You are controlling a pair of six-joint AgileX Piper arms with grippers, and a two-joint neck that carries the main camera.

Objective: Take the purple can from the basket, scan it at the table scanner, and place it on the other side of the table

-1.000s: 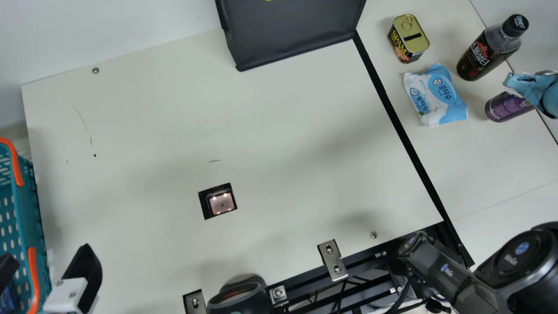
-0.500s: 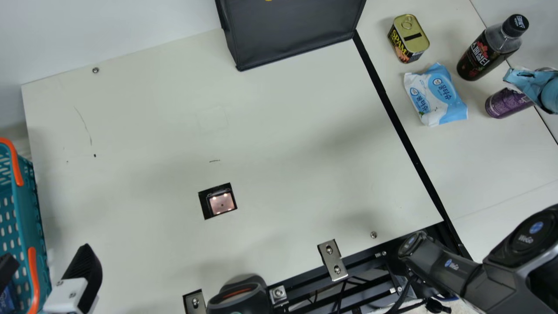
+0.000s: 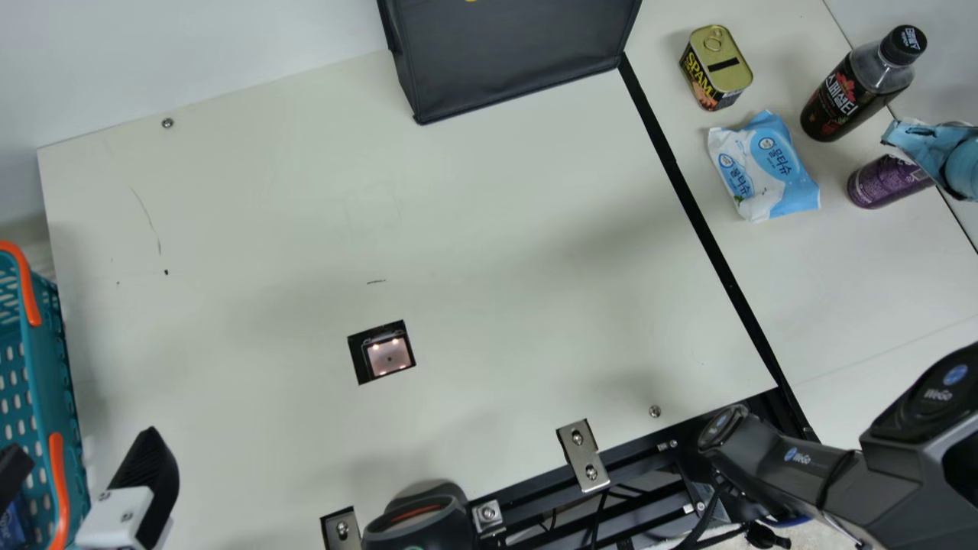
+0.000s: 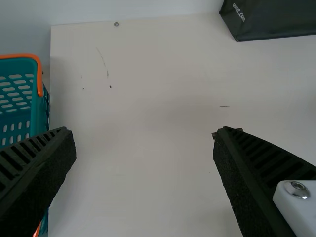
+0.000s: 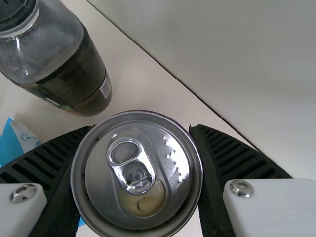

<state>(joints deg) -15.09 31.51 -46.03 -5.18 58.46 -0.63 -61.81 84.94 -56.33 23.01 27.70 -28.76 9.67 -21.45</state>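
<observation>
One purple can (image 3: pixel 886 183) sits in our main view on or just above the surface (image 3: pixel 856 290), across the scanner (image 3: pixel 388 357) from the basket (image 3: pixel 57 382), as the task asks. In our left wrist view, the left jaws stand wide apart with nothing between them, probably to leave room. Our right wrist view has the right jaws closed around the purple can to its width, presumably to set it down upright.

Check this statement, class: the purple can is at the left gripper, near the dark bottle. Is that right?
The gripper is wrong: the right wrist view shows the purple can at the right gripper, near the dark bottle.
</observation>
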